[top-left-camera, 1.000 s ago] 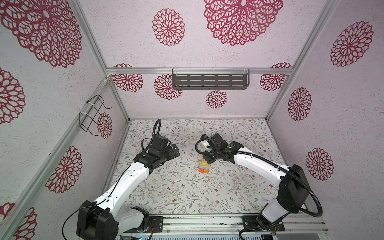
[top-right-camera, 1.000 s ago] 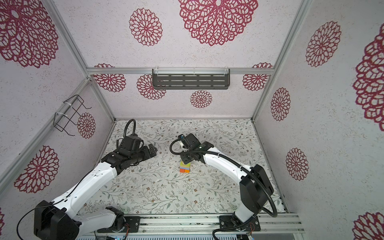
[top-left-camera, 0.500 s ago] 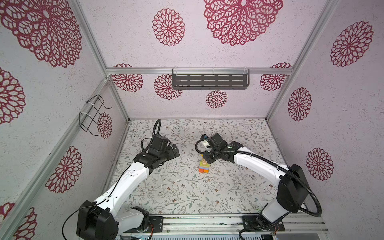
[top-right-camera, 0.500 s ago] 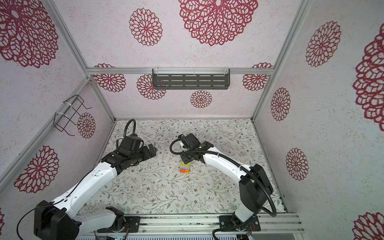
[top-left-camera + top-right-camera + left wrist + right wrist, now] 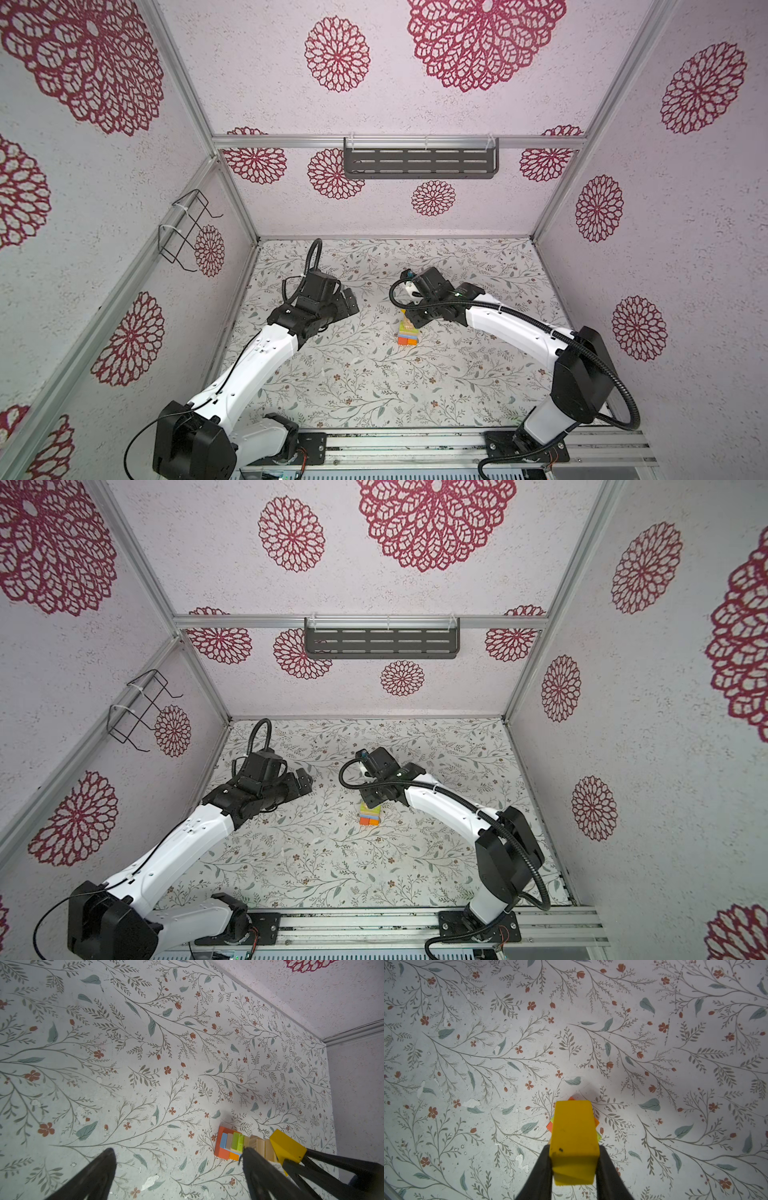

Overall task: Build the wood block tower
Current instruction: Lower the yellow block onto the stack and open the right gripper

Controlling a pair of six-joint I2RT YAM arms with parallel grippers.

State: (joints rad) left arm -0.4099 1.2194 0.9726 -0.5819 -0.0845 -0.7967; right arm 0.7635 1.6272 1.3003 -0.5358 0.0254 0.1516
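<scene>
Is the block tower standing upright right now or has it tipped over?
Upright. In the left wrist view the tower rises from its orange base on the table through stacked layers to the yellow roof piece on top.

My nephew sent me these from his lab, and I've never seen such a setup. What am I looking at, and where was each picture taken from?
These are two white robot arms, the left arm and the right arm, bolted at the near edge of a flower-patterned table. Two pictures look down from overhead, side by side, so they nearly match. The other two come from a camera on each wrist. On the table stands a small tower of coloured wood blocks. The right gripper pinches a yellow roof-shaped block at the tower's top. The left gripper is wide open, empty, off to the tower's side.
</scene>
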